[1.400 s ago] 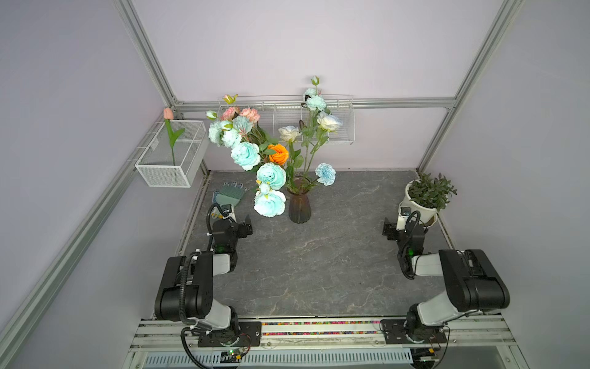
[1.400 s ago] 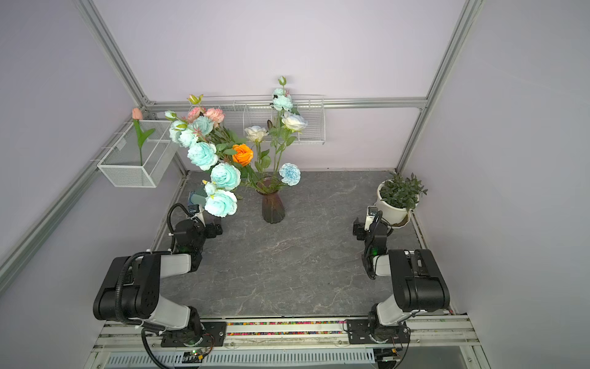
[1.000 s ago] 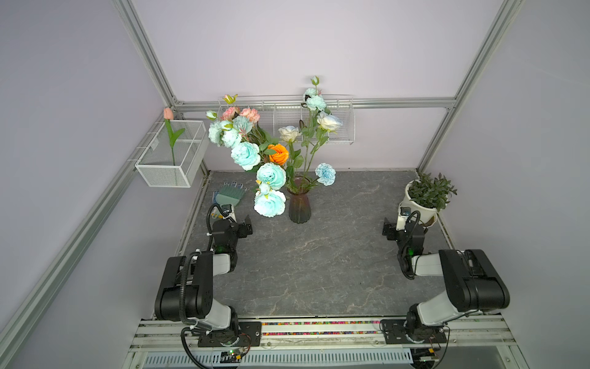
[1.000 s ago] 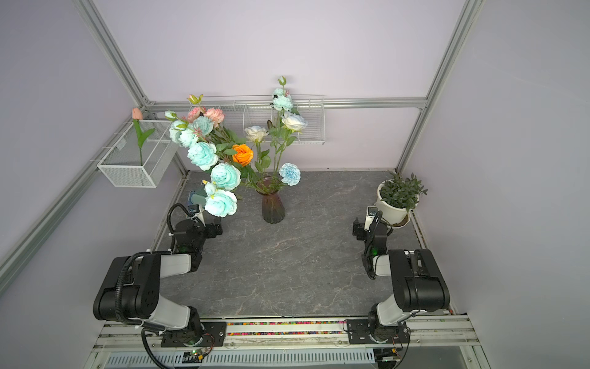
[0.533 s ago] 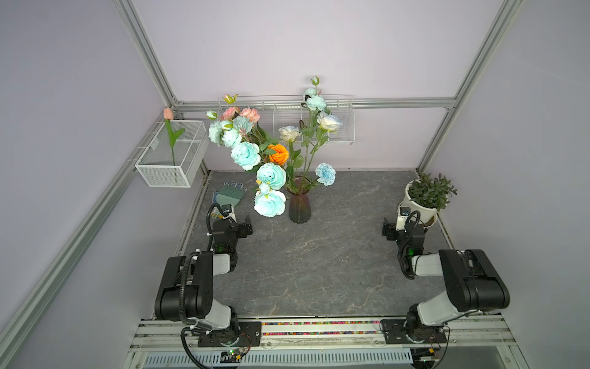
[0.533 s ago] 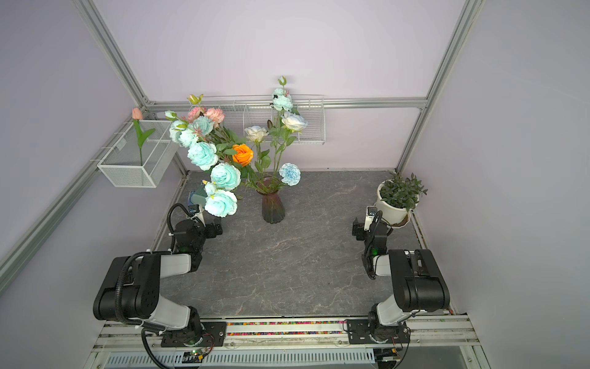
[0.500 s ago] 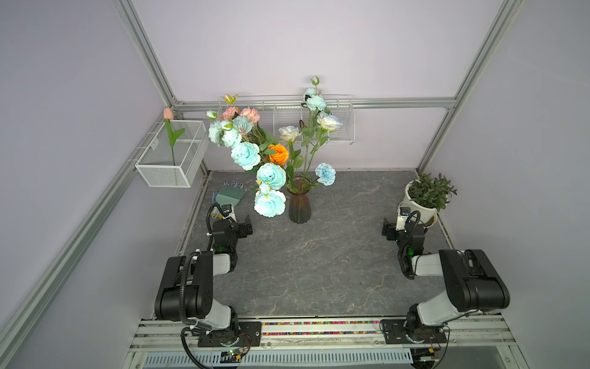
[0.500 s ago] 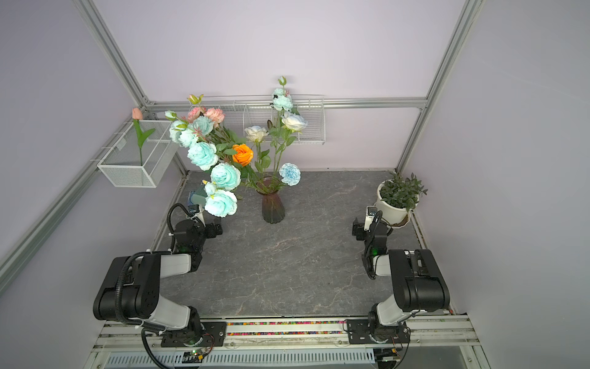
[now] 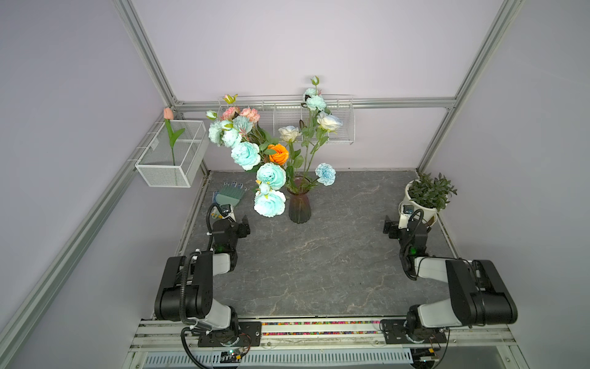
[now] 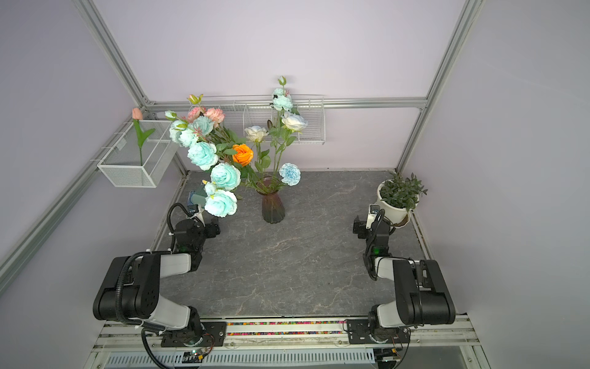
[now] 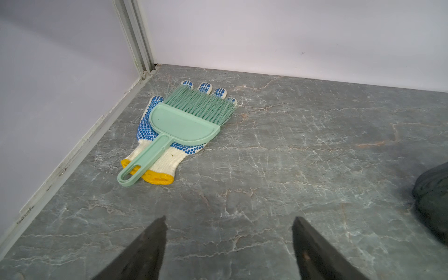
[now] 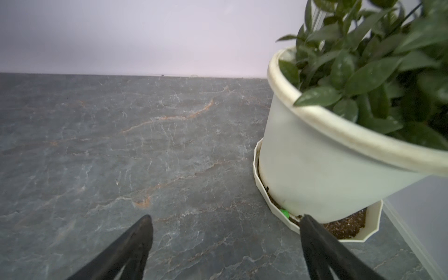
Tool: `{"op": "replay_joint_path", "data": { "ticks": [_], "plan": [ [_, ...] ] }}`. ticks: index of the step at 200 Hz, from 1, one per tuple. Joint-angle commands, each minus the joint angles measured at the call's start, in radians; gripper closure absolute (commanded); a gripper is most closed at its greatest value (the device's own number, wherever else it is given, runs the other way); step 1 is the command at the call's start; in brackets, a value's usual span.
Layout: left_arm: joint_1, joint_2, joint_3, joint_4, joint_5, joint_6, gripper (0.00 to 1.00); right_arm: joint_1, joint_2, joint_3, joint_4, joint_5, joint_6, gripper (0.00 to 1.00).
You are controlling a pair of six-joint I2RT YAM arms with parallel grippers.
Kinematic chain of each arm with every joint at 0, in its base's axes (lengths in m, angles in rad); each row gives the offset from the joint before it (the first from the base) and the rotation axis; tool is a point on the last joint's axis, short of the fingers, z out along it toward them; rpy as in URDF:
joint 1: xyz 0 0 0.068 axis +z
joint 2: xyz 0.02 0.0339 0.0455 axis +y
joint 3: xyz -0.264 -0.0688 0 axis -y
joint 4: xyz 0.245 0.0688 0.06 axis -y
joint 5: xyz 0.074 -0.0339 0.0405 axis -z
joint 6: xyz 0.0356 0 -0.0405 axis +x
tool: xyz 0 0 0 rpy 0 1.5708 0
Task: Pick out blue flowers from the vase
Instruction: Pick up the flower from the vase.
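Holding nothing, both my left jaws and my right jaws stand wide apart, each with only bare tabletop (image 9: pixel 319 255) showing between the tips. The vase (image 9: pixel 299 207) stands upright toward the far edge, a little left of the middle, well apart from both arms. The blue flowers (image 9: pixel 245 155) stand in it, stems gathered in its neck. Most heads lean out toward the left edge, with an orange rose (image 9: pixel 278 153) and pink carnations (image 9: pixel 250 114) among them. Ahead of my left jaws, in the far left corner, a green brush (image 11: pixel 184 126) lies on a dotted glove (image 11: pixel 169 160). My right jaws sit by the right edge, just beside a white plant pot (image 12: pixel 315 169) in its saucer (image 12: pixel 351 238).
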Motion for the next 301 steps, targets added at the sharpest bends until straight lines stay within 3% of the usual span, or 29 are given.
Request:
{"op": "replay_joint_path", "data": {
  "ticks": [1,37,62,85,127,164,208,244,301],
  "plan": [
    [0.001,-0.008,0.031,-0.008,-0.011,-0.001,0.23,0.013,-0.06,0.022,-0.083,0.009,-0.023,0.03],
    [0.002,-0.117,0.117,-0.238,-0.051,-0.016,0.34,0.067,-0.279,0.103,-0.344,-0.031,-0.034,0.01],
    [-0.001,-0.215,0.175,-0.362,-0.063,-0.07,0.32,0.124,-0.414,0.142,-0.497,-0.082,-0.042,0.0],
    [-0.01,-0.289,0.219,-0.399,0.054,-0.158,0.3,0.18,-0.485,0.176,-0.603,-0.118,-0.059,0.01],
    [-0.05,-0.354,0.232,-0.412,0.254,-0.249,0.22,0.407,-0.545,0.256,-0.736,-0.137,-0.05,0.04],
    [-0.137,-0.392,0.203,-0.421,0.274,-0.259,0.2,0.644,-0.482,0.326,-0.747,-0.023,-0.091,0.04],
    [-0.154,-0.413,0.166,-0.403,0.295,-0.278,0.2,0.838,-0.338,0.466,-0.738,0.072,-0.172,0.05],
    [-0.155,-0.421,0.152,-0.372,0.314,-0.296,0.19,0.906,-0.255,0.595,-0.738,0.092,-0.234,0.06],
    [-0.155,-0.372,0.198,-0.317,0.376,-0.346,0.19,0.935,-0.138,0.656,-0.561,0.074,-0.271,0.06]
  ]
}}
